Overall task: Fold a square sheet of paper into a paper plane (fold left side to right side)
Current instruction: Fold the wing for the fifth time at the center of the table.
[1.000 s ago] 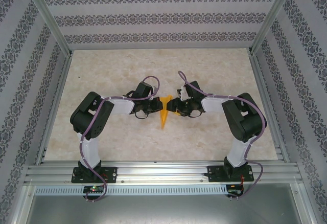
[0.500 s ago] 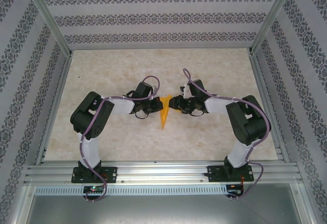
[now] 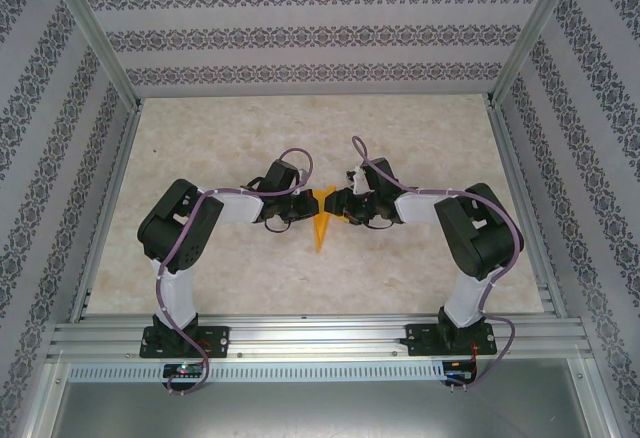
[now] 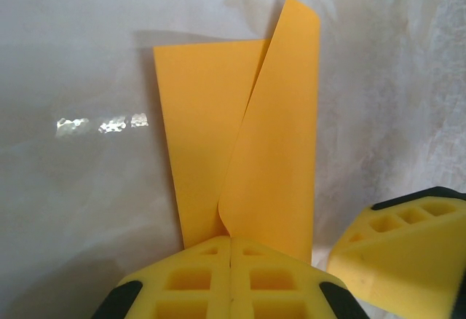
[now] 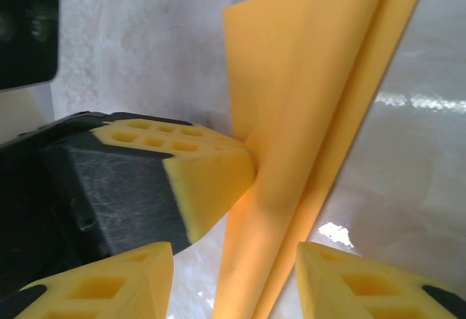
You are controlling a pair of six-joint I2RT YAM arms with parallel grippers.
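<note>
The paper plane (image 3: 320, 222) lies in the middle of the table (image 3: 420, 148). It is already a thin orange dart, and its sharp end points to 6 o'clock in the top view.

The left end effector (image 4: 230, 259) sits at 9 o'clock of the paper. Its two yellow fingers are pressed together and pinch the edge of the paper. One flap stands up from the flat part and leans over toward 1 o'clock in the left wrist view.

The right end effector (image 5: 233, 290) sits at 3 o'clock of the paper. Its fingers are spread apart, with the thin part of the paper between them, and they hold nothing.

I think the step in hand is folding one side over onto the other. The flap is up but not yet flat. Next, the flap likely needs to be laid down and pressed into a crease while the pinch stops the paper from sliding.

I can see no words, brands or labels anywhere.
</note>
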